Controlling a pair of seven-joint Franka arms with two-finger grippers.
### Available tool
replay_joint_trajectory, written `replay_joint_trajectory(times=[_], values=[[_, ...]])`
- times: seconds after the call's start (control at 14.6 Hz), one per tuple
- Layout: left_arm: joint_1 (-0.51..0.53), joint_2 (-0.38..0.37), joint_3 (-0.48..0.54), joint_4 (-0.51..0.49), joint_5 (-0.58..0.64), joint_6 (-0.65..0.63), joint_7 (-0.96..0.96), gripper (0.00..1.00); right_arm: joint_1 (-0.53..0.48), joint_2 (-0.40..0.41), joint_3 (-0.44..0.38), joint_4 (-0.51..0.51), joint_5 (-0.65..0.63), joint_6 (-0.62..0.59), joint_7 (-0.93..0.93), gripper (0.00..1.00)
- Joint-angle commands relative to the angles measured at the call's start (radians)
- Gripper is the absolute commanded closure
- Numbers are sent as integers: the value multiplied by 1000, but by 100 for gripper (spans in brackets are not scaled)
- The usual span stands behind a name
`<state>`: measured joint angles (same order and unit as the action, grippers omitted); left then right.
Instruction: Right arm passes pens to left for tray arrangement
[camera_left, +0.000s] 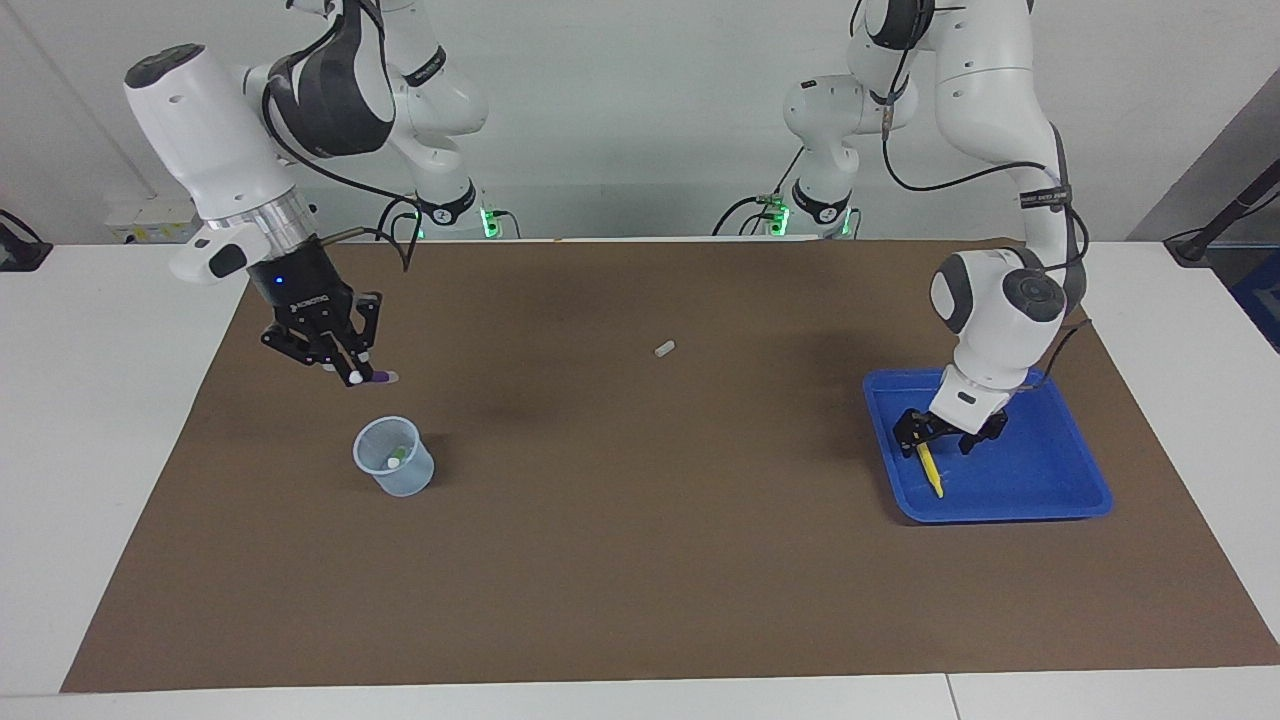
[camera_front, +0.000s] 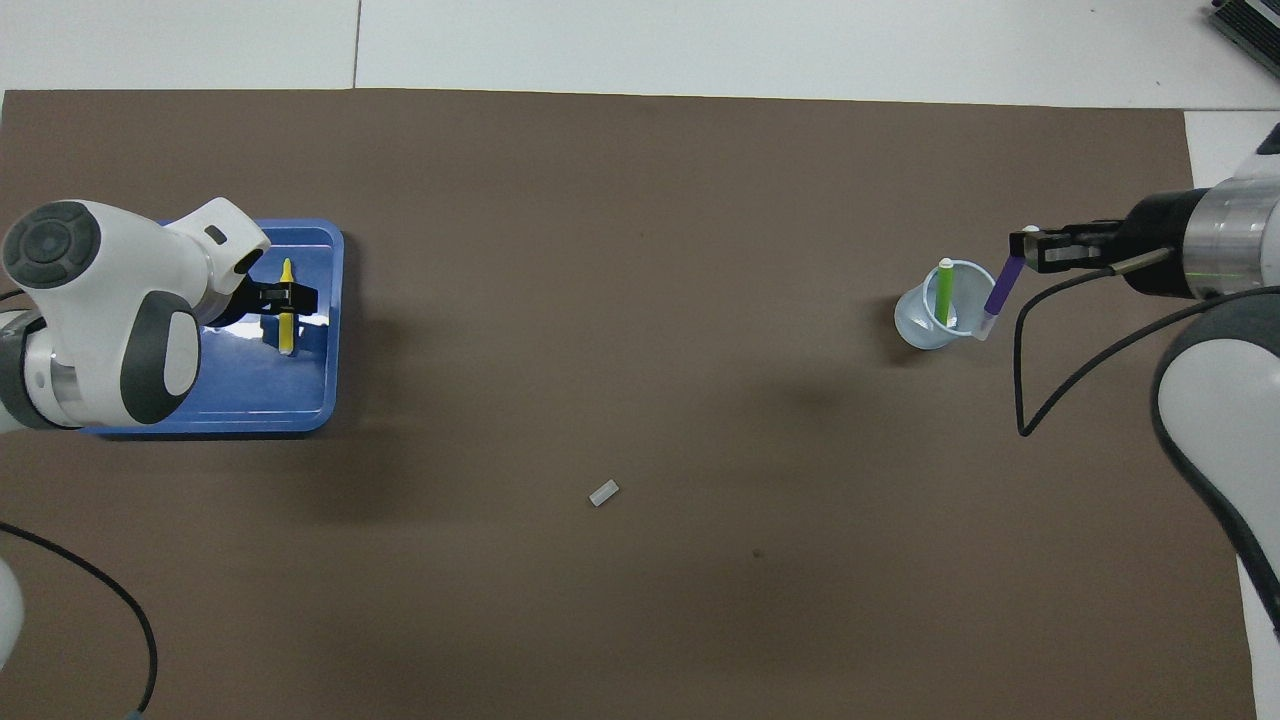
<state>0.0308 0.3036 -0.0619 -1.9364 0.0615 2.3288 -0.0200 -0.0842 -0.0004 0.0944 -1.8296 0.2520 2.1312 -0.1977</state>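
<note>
A slim purple marker pen (camera_left: 380, 377) is pinched between the fingers of the right arm's black two-finger gripper (camera_left: 345, 370), raised over the brown mat (camera_left: 640, 560) just beside the small translucent bluish cup (camera_left: 394, 457). A bright green marker pen (camera_front: 944, 292) is stood upright inside that cup. The left arm's black gripper (camera_left: 948, 437) is lowered into the shallow bright blue plastic tray (camera_left: 1050, 480) at the left arm's end of the table; its fingers are spread astride the yellow marker pen (camera_left: 931, 470), which is laid flat on the tray floor. A tiny white stub (camera_left: 664, 349) is left mid-mat, well apart from both grippers. The mat between cup and tray is otherwise unobstructed. The tray is set near the mat's edge; most of the tray floor is bare.
</note>
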Motion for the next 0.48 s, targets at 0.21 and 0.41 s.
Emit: replay_joint_trajectory(times=[0.21, 0.41], values=[[-75, -145, 2, 44, -37, -241, -197, 0, 92, -3, 19, -3, 48, -25, 452, 100], [-135, -196, 2, 36, -176, -316, -566, 0, 147, 0, 19, -16, 113, -22, 579, 100]])
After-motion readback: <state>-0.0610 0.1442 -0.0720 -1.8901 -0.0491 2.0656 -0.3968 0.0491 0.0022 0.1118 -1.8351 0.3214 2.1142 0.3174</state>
